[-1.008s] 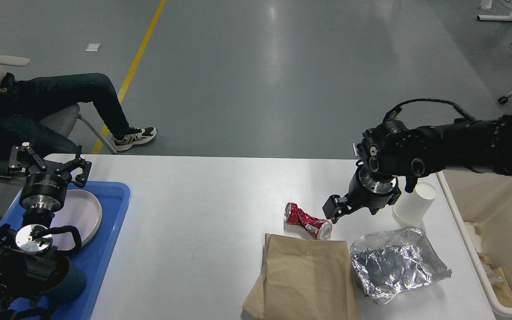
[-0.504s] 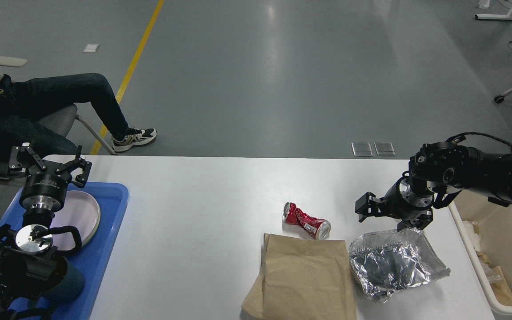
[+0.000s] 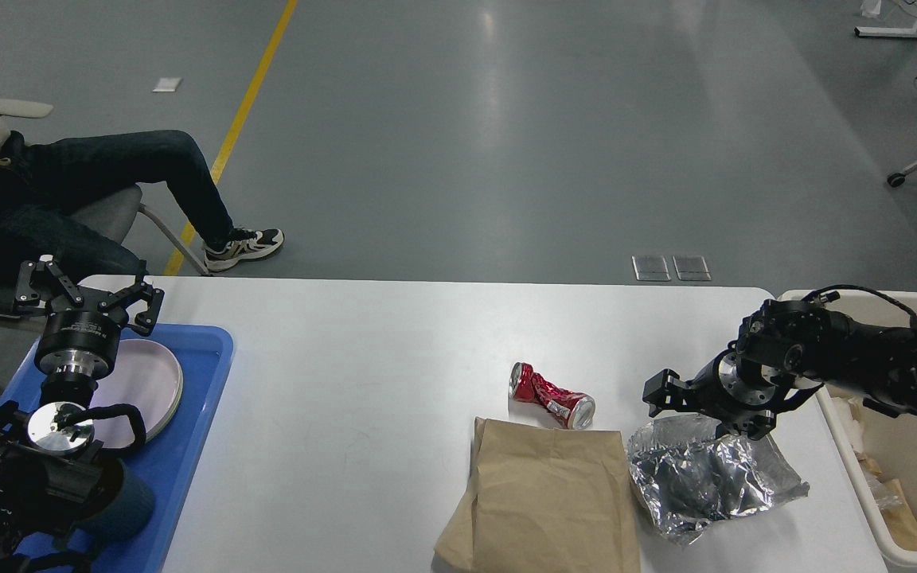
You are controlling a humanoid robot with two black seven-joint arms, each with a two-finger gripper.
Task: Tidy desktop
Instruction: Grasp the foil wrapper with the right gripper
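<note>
The desktop (image 3: 363, 358) is a wide white tabletop. On it lie a crushed red can (image 3: 550, 395), a brown paper bag (image 3: 542, 497) and a crumpled foil sheet (image 3: 705, 469). My right gripper (image 3: 697, 414) hangs low over the foil's far edge, right of the can. Its two dark fingers stand apart with nothing between them. My left gripper (image 3: 88, 294) is open and empty above the blue tray (image 3: 204, 398), over a white plate (image 3: 144, 382).
A cream bin (image 3: 864, 493) with some rubbish in it stands against the table's right end. A seated person (image 3: 92, 179) is beyond the far left corner. Bare tabletop lies between the tray and the can.
My right arm has swung right and down, from above the can to the foil's far edge. The white paper cup seen earlier no longer shows. The left arm has not moved.
</note>
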